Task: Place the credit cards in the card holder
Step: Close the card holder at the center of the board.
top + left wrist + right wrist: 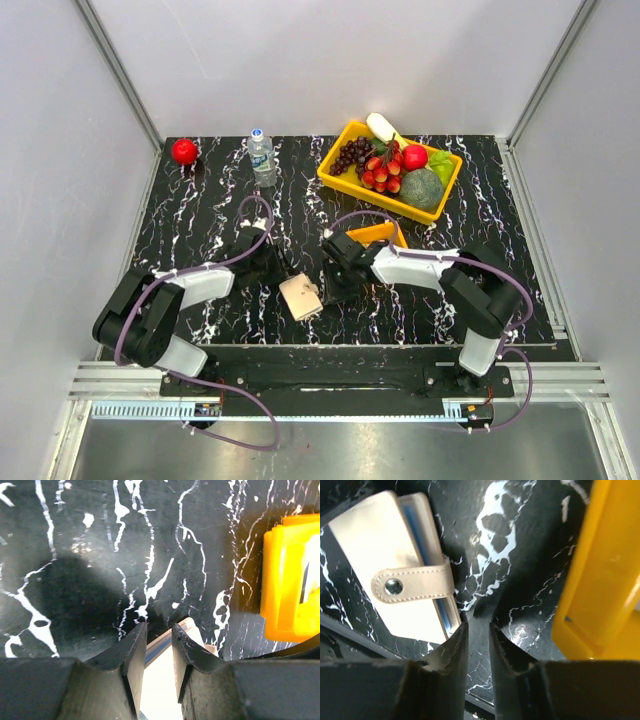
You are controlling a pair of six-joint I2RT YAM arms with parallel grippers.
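The card holder (pixel 380 545) is lying shut left of the small orange tray (pixel 380 234), a light blue card (pixel 419 530) showing inside. It is looking light, flat, slippery, so you should be pinching its edge. Your right gripper (pixel 479 640) is standing slightly apart, empty; your left gripper (pixel 159 645) is straddling its corner, clamped or not I cannot tell
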